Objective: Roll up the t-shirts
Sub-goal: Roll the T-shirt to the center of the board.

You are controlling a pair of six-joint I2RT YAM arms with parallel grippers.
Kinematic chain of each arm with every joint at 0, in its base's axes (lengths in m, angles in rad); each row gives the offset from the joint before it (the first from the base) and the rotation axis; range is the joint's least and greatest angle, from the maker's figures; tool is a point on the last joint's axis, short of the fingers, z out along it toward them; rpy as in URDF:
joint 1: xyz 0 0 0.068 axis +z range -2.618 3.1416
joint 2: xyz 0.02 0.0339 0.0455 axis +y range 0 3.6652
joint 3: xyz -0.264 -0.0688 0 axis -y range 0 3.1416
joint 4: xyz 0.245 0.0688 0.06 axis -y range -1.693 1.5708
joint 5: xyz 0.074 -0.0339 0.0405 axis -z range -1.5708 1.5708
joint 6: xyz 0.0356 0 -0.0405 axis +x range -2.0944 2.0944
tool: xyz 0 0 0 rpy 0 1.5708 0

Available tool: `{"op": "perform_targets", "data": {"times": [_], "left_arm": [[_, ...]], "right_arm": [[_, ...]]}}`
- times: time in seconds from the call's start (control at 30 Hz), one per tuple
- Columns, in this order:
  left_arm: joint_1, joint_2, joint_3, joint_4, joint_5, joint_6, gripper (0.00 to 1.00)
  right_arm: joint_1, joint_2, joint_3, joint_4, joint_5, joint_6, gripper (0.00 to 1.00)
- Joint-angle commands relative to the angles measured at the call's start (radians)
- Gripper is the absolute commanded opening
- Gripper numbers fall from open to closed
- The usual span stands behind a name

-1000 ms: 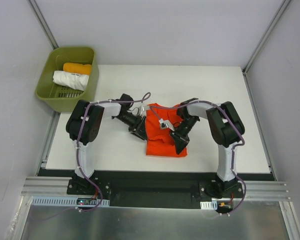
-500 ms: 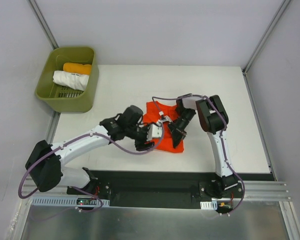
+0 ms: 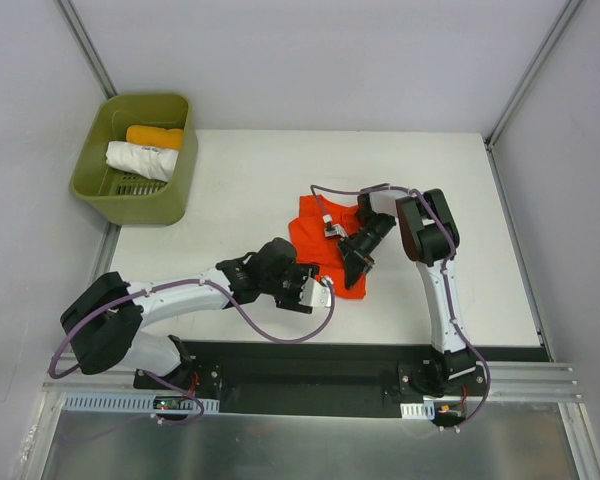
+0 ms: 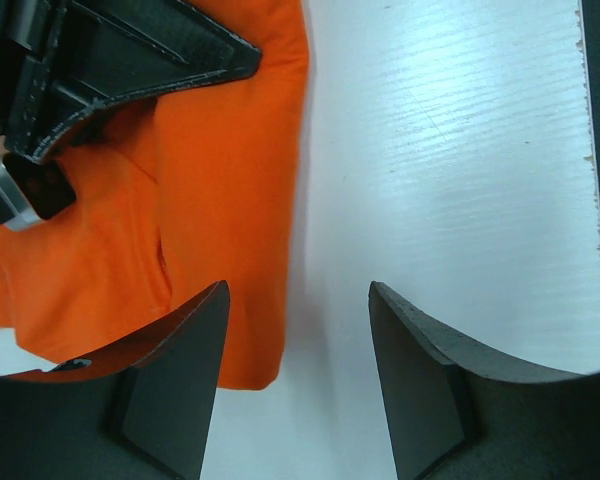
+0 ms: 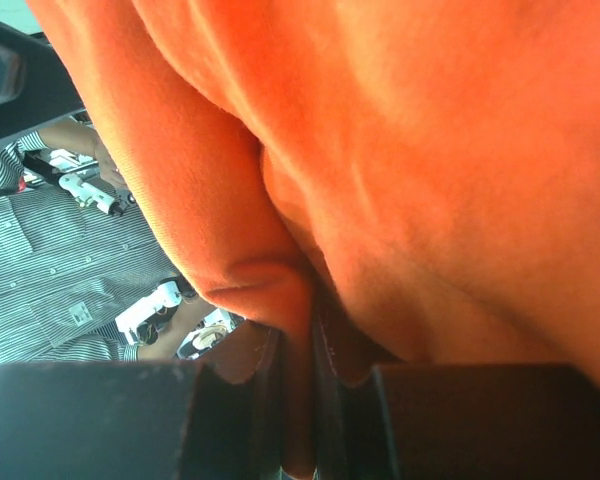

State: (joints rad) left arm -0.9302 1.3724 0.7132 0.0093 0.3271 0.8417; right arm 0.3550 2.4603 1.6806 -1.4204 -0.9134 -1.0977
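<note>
1. T-shirt (image 3: 312, 240): lies crumpled on the white table (image 3: 230, 180), right of centre, between the two grippers.
2. Left gripper (image 4: 298, 300): fingers (image 4: 170, 400) spread apart, gripping nothing. The shirt's edge lies below one finger, and bare table shows beneath the gap.
3. Right gripper (image 5: 300, 400): fingers nearly closed, pinching a fold of the shirt's cloth.
</note>
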Motion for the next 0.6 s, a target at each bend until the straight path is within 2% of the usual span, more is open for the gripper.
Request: {"op": "perform_targets", "data": {"times": [0.0,0.27,0.43,0.53,0.57], "left_arm": [[-0.009,-0.009,0.0,0.054,-0.011,0.069,0.58],[-0.009,0.128,-0.027,0.119,-0.065,0.172,0.59],[-0.01,0.252,-0.04,0.112,-0.177,0.235,0.57],[-0.009,0.293,-0.024,0.041,-0.214,0.247,0.47],[-0.009,0.294,-0.034,0.015,-0.209,0.253,0.36]], "right_arm": [[0.006,0.042,0.025,-0.161,0.005,-0.01,0.08],[0.01,0.062,0.045,-0.187,0.008,-0.017,0.08],[0.01,0.062,0.045,-0.195,0.008,-0.03,0.08],[0.01,0.06,0.044,-0.196,0.007,-0.034,0.09],[0.012,0.055,0.041,-0.198,0.002,-0.048,0.1]]}}
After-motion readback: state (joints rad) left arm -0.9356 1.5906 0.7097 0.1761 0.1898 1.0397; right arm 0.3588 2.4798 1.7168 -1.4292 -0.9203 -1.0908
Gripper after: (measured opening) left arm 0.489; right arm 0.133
